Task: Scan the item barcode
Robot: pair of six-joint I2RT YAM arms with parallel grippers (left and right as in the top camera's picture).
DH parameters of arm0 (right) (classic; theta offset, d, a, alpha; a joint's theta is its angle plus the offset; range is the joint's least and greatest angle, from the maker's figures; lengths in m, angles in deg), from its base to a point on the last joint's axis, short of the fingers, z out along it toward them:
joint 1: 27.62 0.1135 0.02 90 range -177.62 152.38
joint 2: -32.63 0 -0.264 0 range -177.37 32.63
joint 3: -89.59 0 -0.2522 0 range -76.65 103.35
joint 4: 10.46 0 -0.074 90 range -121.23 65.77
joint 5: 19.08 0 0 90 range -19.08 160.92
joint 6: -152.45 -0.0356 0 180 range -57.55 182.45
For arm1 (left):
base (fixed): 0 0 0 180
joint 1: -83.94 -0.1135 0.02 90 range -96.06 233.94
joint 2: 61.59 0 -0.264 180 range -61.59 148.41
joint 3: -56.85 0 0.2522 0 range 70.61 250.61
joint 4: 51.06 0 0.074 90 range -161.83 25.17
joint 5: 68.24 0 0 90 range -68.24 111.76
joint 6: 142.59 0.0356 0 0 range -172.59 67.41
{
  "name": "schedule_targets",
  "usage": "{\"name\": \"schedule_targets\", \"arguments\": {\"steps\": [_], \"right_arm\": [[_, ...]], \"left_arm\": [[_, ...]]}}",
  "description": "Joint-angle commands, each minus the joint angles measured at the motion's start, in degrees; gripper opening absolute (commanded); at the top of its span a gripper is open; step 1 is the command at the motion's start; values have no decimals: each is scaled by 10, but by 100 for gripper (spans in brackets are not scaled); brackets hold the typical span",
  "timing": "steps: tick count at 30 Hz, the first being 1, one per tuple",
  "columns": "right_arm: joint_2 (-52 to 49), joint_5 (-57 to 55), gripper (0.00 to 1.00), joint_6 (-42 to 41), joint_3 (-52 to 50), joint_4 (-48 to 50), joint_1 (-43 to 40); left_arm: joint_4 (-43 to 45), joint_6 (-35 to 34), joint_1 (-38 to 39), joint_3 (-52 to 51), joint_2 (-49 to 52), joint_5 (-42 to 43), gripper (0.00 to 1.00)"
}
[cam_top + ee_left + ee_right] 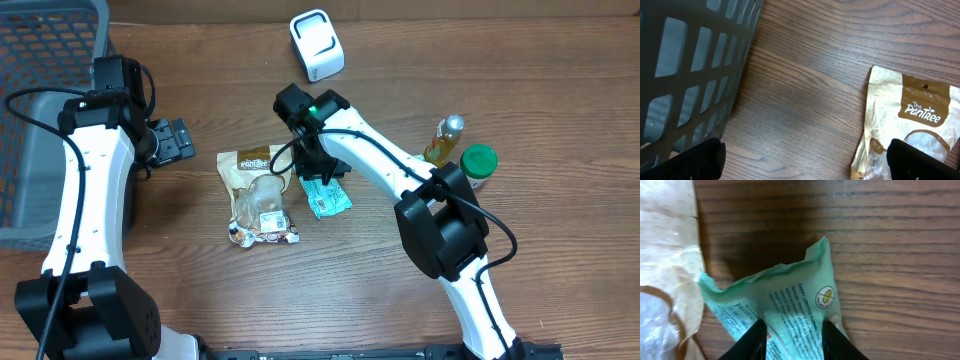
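right gripper (794,326) closed partway on the green packet (790,295), its two black fingers (756,340) pressed against the film on either side of a raised fold, so the sachet is pinched at one end rather than scooped from below. a thin wrapper lying flush on wood offers no edge to grasp, which probably explains the crumpled ridge between the jaws. from overhead, the same gripper points down over the packet's upper end, while the rest of the packet lies on the table (520,60), just beside the right edge of the brown pouch (258,195) and apparently touching it. whether any part has left the surface cannot be told. printed text and a round yellow emblem face the wrist camera, but no barcode is legible there. the white scanner (316,44) stands toward the far side of the table, well apart from the packet, so the item must presumably be carried to it and turned code-first. the left gripper (172,140) rests with its jaws spread wide and empty beside the grey basket (40,60), near the pouch's top-left corner and clear of the right arm's likely path. its wrist view shows only the basket wall and the upper part of the pouch. a bottle (447,137) and a green-lidded jar (478,163) stand together at the right, apart from the action, and are likely items for later scans.
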Motion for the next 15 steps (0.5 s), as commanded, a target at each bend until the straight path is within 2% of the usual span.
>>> {"name": "schedule_targets", "arguments": {"steps": [1, 3, 7, 15], "right_arm": [[0, 2, 33, 2, -34, 23, -1], [0, 2, 35, 2, -49, 39, -1], [0, 2, 46, 2, -57, 48, -1], [1, 2, 51, 2, 17, -15, -15]], "left_arm": [[0, 7, -1, 11, -9, -7, 100], [0, 7, -1, 11, -9, -7, 100], [0, 7, -1, 11, -9, -7, 100], [0, 7, -1, 11, -9, -7, 99]]}}
